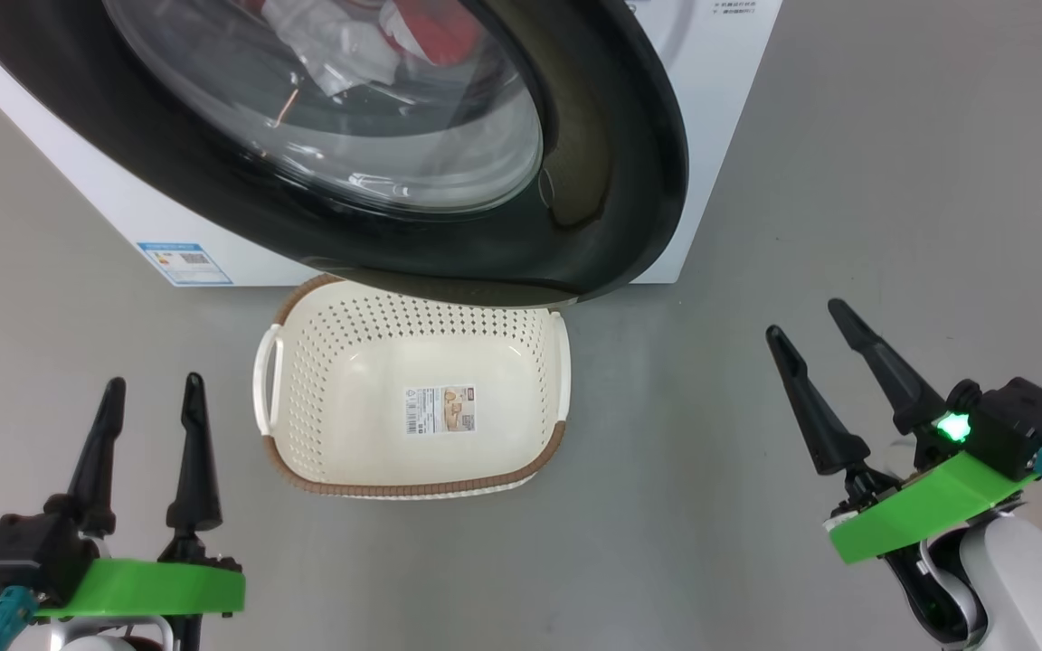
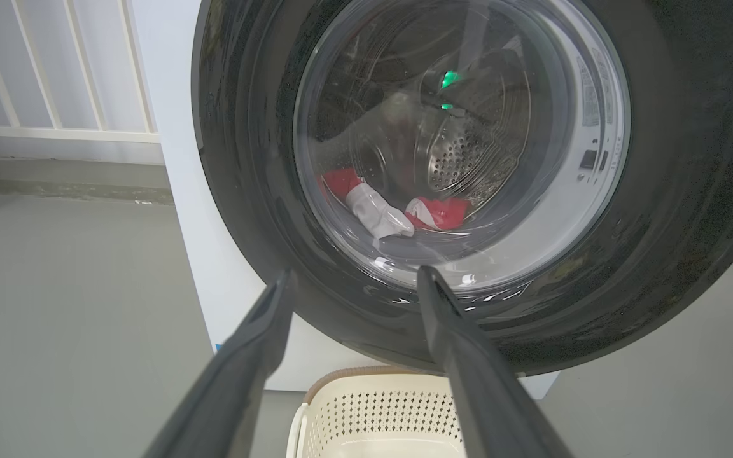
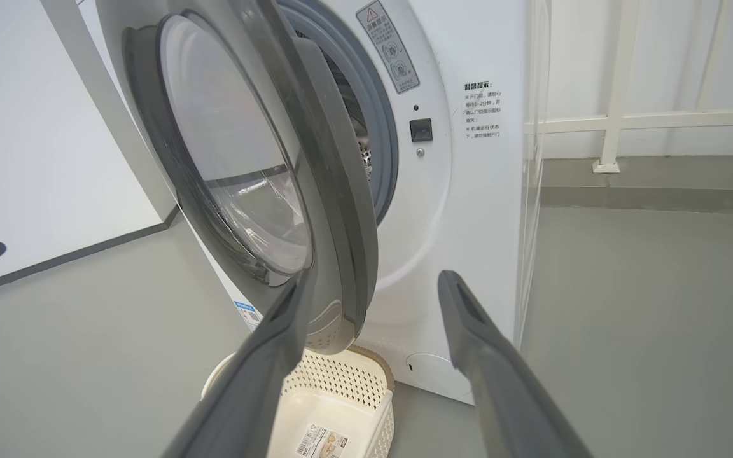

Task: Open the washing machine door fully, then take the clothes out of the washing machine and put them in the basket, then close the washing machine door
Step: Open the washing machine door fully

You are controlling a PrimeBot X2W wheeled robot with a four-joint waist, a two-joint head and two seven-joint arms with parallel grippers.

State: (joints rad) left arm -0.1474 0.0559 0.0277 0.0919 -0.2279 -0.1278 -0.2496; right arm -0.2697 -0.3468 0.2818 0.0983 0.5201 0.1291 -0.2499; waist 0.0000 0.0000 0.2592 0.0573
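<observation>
Cream basket (image 1: 412,488) sits empty under the partly open washing machine door (image 1: 602,181); left gripper (image 1: 153,382) and right gripper (image 1: 805,319) hang spread, holding nothing. Left wrist view: red-and-white clothes (image 2: 443,213) lie in the drum (image 2: 468,152). Right wrist view: the door is only ajar, so full opening, unloading and closing are all left.

Bright even light; faint shadows; reflections on washing machine door (image 1: 611,181); wrist views warped at edges.

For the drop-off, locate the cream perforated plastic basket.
The basket sits mid head view on the floor before the white washing machine, partly under its black-rimmed round door.
</observation>
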